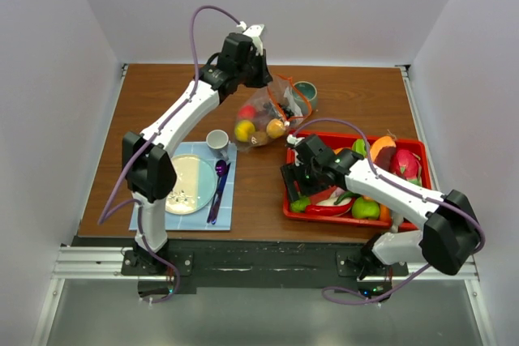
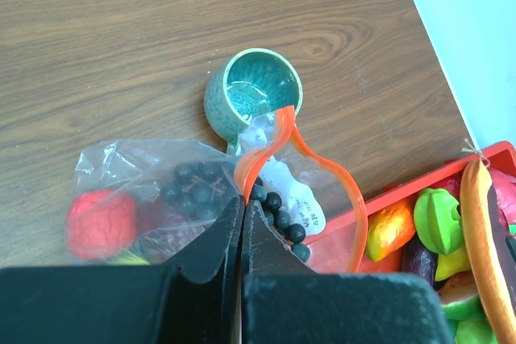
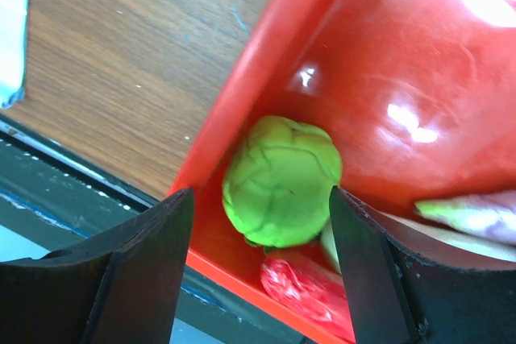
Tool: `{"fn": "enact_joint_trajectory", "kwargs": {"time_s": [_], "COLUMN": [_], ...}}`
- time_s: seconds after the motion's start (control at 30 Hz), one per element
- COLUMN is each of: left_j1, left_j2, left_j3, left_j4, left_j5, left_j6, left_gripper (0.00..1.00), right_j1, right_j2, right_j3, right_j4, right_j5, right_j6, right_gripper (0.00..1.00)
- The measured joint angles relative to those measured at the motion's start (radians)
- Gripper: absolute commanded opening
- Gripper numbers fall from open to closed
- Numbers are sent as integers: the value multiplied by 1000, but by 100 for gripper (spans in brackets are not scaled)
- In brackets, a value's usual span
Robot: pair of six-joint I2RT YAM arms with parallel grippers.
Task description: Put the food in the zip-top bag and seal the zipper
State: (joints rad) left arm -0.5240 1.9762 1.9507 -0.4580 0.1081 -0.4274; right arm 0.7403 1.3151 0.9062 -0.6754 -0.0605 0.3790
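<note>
Your right pincer (image 3: 260,199) stands spread, one finger on each side of a round green fruit (image 3: 282,179). Whether either finger touches the fruit you cannot tell from the wrist view. That fruit sits in the near left corner of the red tray (image 3: 387,54), tight against the tray's wall. A red chili (image 3: 306,288) lies just beside it on the side towards the tray's near edge. More food fills the rest of the tray: another green fruit (image 1: 365,208), an orange piece (image 1: 381,149) and a pink one (image 1: 404,164) at the far right.

Your left pincer (image 2: 243,209) is pressed together and pinches the zipper (image 2: 251,160). The orange-red strip comes out right at the fingertips and loops open towards the tray. The bag (image 1: 261,115) hangs from that grip, with its body on the worktop (image 1: 162,95) just past the tray's far left corner. Inside it you can see dark grapes (image 2: 193,191), a red fruit (image 2: 101,221), a yellow fruit (image 1: 245,130) and an orange one (image 1: 276,127).

A teal cup (image 2: 254,94) stands just beyond the bag's mouth, off the tray's far edge. Well to the left of the tray, a plate (image 1: 190,184), a mug (image 1: 216,142) and a purple spoon (image 1: 219,188) rest on a blue mat (image 1: 227,218).
</note>
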Motion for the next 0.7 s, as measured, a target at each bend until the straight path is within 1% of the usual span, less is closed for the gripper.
{"fn": "enact_joint_trajectory", "kwargs": {"time_s": [0.13, 0.3, 0.7], "left_j1": [0, 0, 0], "left_j2": [3, 5, 5], "left_j3": [5, 5, 5], "left_j4": [-1, -1, -1], "left_j5": [0, 0, 0], "left_j6": [0, 0, 0], "left_gripper": [0, 0, 0], "right_j1": [0, 0, 0], "right_j2": [-29, -65, -35], "right_j3": [0, -1, -23], "right_j4": [-45, -70, -67], "right_j5": [43, 48, 43], "right_j6": [12, 21, 28], "right_gripper": [72, 72, 71]}}
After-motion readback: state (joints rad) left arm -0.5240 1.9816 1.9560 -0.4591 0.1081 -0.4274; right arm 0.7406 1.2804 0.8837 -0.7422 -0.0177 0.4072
